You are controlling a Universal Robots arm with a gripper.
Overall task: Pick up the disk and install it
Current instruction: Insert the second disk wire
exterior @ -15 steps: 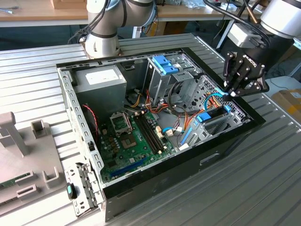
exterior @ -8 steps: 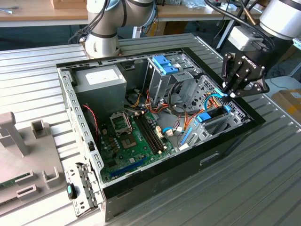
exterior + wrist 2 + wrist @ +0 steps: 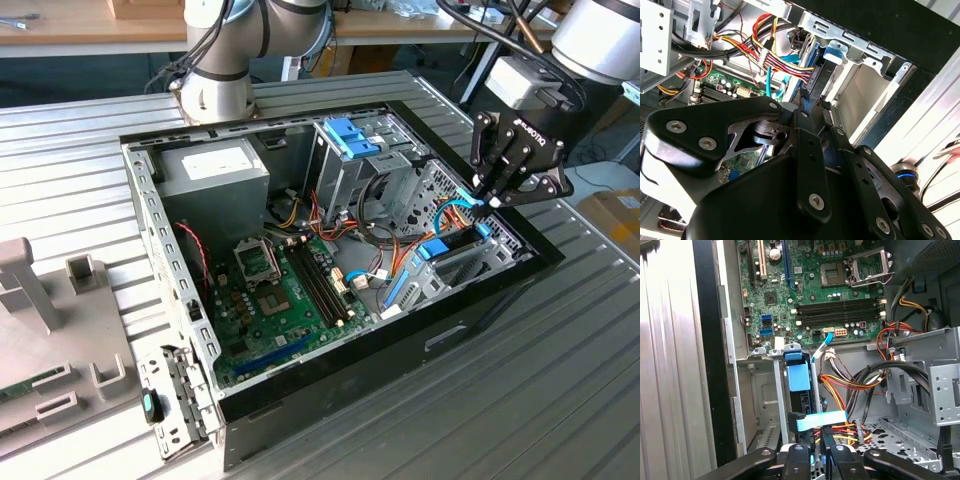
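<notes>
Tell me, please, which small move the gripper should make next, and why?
Probably move the held cable end a little: the grey metal disk with light-blue plastic rail stands on edge in the metal drive bay, the gripper holds the end of the light-blue cable above it, and it seems not fully seated.

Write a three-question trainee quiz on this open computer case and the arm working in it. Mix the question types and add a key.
1. True or false: the gripper is over the power supply.
2. Multiple choice: the disk stands (a) flat on the motherboard, (b) on edge in the drive bay under the gripper, (c) outside the case on the table.
3. Fill in: the rail along the disk's edge is coloured ____.

Key
1. False; in the exterior view it is at the case's end towards that view's right, above the drive bay.
2. b
3. Light blue
</notes>
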